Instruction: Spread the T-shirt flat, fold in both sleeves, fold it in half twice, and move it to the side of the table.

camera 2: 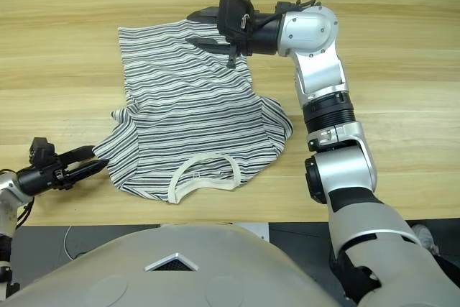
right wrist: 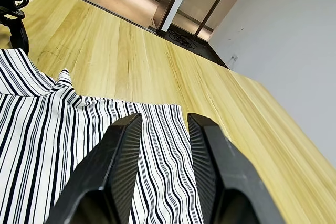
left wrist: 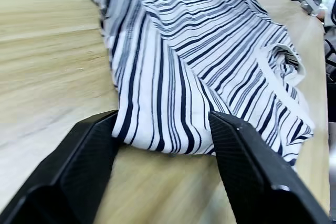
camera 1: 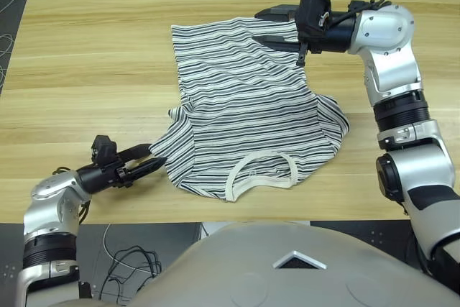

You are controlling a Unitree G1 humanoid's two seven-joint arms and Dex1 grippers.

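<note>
A black-and-white striped T-shirt (camera 1: 244, 106) lies face up on the wooden table (camera 1: 86, 55), rumpled. Its white collar (camera 1: 262, 174) is near the front edge and its hem at the far side. My left gripper (camera 1: 154, 162) rests low on the table at the front left. It is open, and the left sleeve's edge (left wrist: 157, 129) lies between its fingers (left wrist: 79, 161). My right gripper (camera 1: 263, 26) hangs open over the hem's far right corner (right wrist: 157, 114), a little above the cloth.
Bare wood stretches to the left of the shirt and behind it. The table's front edge (camera 1: 108, 219) runs just below the collar and the left gripper. Cables (camera 1: 122, 260) lie on the floor beyond that edge.
</note>
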